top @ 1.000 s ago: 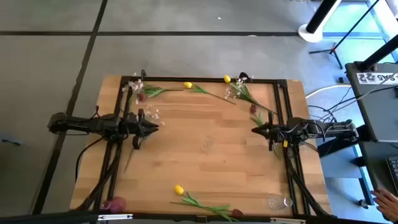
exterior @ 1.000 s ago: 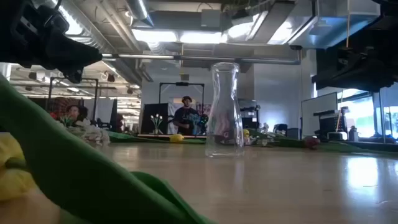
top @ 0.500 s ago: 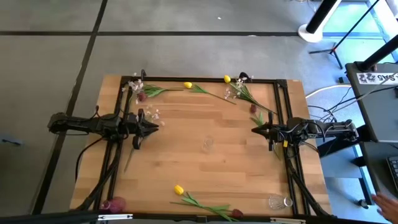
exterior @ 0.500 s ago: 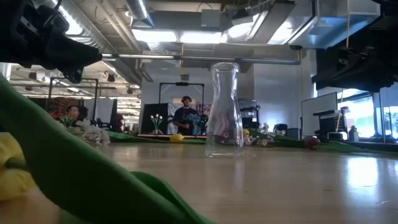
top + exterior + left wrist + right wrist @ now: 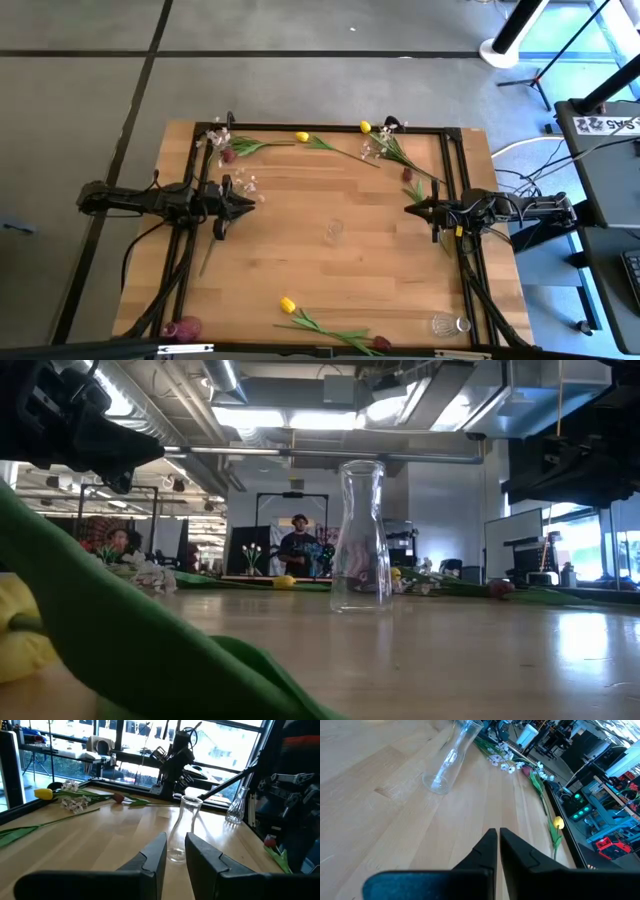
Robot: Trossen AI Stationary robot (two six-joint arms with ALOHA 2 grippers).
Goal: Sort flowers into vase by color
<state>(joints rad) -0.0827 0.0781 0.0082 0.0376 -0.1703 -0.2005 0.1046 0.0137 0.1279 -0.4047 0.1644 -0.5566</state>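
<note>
Nothing has moved since a second ago. From above, the left gripper (image 5: 245, 203) and right gripper (image 5: 412, 209) hover at opposite table edges, flanking the central vase (image 5: 334, 231), leaving it reachable from both. Flowers (image 5: 330, 146) lie along the far edge, more at the near edge. Low down, the vase stands upright, empty. Left wrist: fingers slightly parted, empty. Right wrist: fingers nearly closed, empty.

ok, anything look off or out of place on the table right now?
Nothing damaged or spilled. The flowers lie scattered flat along the table's far and near edges, none in a vase. The centre vase stands upright and empty; a second vase sits at a near corner. The left gripper and right gripper hover empty.
</note>
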